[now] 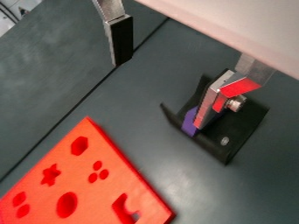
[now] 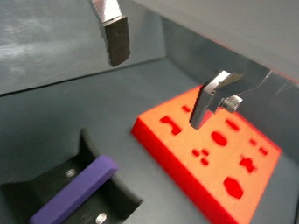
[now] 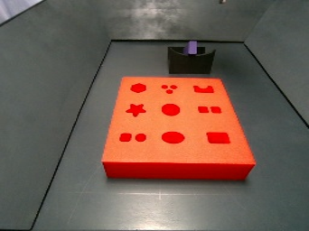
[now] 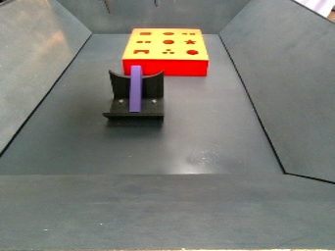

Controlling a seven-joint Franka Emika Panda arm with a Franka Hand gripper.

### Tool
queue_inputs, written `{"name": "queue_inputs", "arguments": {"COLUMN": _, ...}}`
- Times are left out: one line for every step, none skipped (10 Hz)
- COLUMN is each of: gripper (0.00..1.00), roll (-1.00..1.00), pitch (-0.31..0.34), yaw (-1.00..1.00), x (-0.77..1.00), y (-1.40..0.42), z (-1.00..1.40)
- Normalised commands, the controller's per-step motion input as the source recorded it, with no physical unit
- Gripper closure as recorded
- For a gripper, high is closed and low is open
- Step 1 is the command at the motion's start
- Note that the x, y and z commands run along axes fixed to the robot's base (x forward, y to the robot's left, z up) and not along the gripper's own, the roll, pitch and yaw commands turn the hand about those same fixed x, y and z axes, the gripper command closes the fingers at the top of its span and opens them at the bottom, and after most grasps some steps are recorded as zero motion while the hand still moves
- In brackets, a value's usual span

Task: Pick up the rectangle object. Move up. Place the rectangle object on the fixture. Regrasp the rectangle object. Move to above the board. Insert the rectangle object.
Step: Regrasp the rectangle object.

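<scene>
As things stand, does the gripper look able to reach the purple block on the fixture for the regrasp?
Probably yes. The gripper is open, holds nothing and is above the floor. The rectangle object leans in the fixture with nothing covering it.

Purple-violet rectangle object [image 4: 135, 89], slim and elongated, resting free in the curved notch of the fixture [image 4: 135, 104], leaning up against its back wall. Small, dark, boxy fixture standing on the grey floor, near the board [image 3: 175, 125] but apart from it. Large flat orange-red board lying flat, star, circle, hexagon, square, oval and rectangle cut-outs all empty. Hand [image 1: 177, 61] up above the floor, plates spread apart, holding nothing.
</scene>
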Motion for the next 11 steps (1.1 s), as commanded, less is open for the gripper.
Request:
{"name": "queue_inputs", "arguments": {"gripper": 0.00, "roll": 1.00, "pitch": 0.005, "yaw": 0.01, "x": -0.04, "y": -0.02, "z": 0.01}}
{"name": "queue_inputs", "arguments": {"gripper": 0.00, "roll": 1.00, "pitch": 0.001, "yaw": 0.01, "x": -0.04, "y": -0.02, "z": 0.00}}
{"name": "queue_inputs", "arguments": {"gripper": 0.00, "roll": 1.00, "pitch": -0.007, "yaw": 0.01, "x": -0.04, "y": -0.02, "z": 0.01}}
{"name": "queue_inputs", "arguments": {"gripper": 0.00, "roll": 1.00, "pitch": -0.013, "yaw": 0.01, "x": -0.04, "y": -0.02, "z": 0.01}}
{"name": "queue_inputs", "arguments": {"gripper": 0.00, "roll": 1.00, "pitch": -0.020, "yaw": 0.01, "x": -0.03, "y": -0.02, "z": 0.00}}
{"name": "queue_inputs", "arguments": {"gripper": 0.00, "roll": 1.00, "pitch": -0.023, "yaw": 0.01, "x": -0.03, "y": -0.02, "z": 0.00}}
{"name": "queue_inputs", "arguments": {"gripper": 0.00, "roll": 1.00, "pitch": -0.025, "yaw": 0.01, "x": -0.03, "y": -0.02, "z": 0.00}}
{"name": "queue_inputs", "arguments": {"gripper": 0.00, "roll": 1.00, "pitch": -0.023, "yaw": 0.02, "x": -0.03, "y": -0.02, "z": 0.01}}
{"name": "queue_inputs", "arguments": {"gripper": 0.00, "roll": 1.00, "pitch": -0.020, "yaw": 0.02, "x": -0.02, "y": -0.02, "z": 0.02}}
{"name": "queue_inputs", "arguments": {"gripper": 0.00, "roll": 1.00, "pitch": -0.018, "yaw": 0.02, "x": -0.01, "y": -0.02, "z": 0.01}}
{"name": "queue_inputs", "arguments": {"gripper": 0.00, "roll": 1.00, "pitch": -0.011, "yaw": 0.02, "x": 0.01, "y": -0.02, "z": -0.01}}
